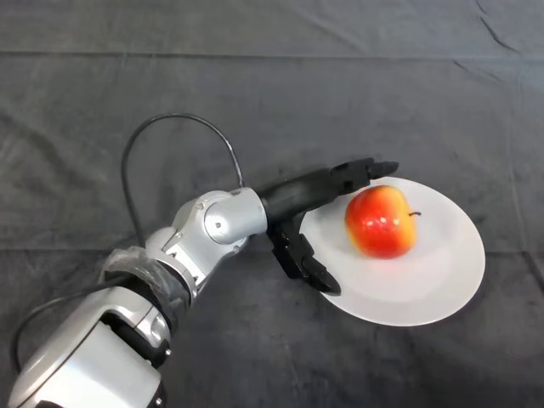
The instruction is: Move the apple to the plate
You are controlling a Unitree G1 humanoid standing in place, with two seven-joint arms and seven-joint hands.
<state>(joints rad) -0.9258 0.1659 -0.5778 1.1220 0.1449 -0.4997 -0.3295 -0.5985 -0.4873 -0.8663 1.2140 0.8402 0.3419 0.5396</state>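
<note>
- On the white plate (425, 289), a little left of its middle, sits the red and yellow apple (381, 222), its stem pointing to the right.
- Left of the apple is the black left hand (293, 223), reaching over the plate's left rim from the silver-grey arm (217, 223).
- Its upper fingers (361, 172) stretch out straight past the apple's upper left side, their tips level with the top of the fruit; whether they touch its skin is hard to tell.
- Its thumb (308, 263) points down and to the right over the plate's near left edge, well apart from the apple.
- So the hand is spread wide and grips nothing.
- Beneath the hand, part of the plate's left rim is hidden.
- Across the table lies a dark cloth (272, 85), creased in lines.
- Toward the lower left corner, the arm is cut off by the frame.
</note>
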